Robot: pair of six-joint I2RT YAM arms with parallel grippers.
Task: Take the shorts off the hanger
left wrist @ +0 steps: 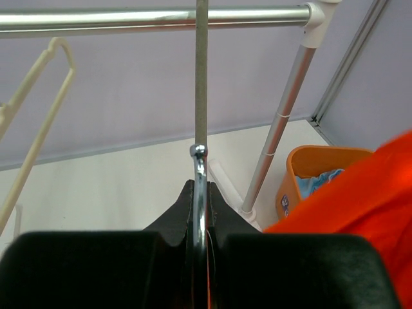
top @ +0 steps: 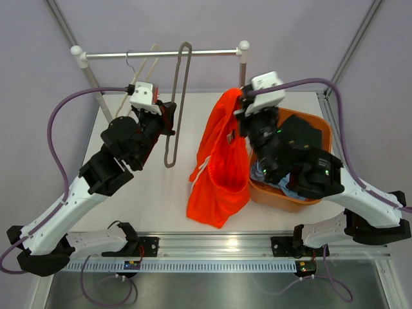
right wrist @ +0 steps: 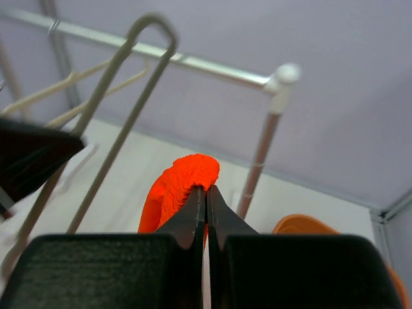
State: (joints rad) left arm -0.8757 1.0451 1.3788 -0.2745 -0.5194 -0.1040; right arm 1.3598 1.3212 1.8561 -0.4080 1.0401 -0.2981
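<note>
Lilac walls (top: 290,19), white table (top: 154,199), metal rail (top: 161,55)

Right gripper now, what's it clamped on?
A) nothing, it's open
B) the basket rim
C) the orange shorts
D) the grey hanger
C: the right gripper is shut on a bunched fold of the orange shorts, while the grey hanger sits in the left gripper.

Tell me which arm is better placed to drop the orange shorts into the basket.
Right. The right claw pinches the orange shorts beside the basket; the left claw is clamped on the hanger.
</note>
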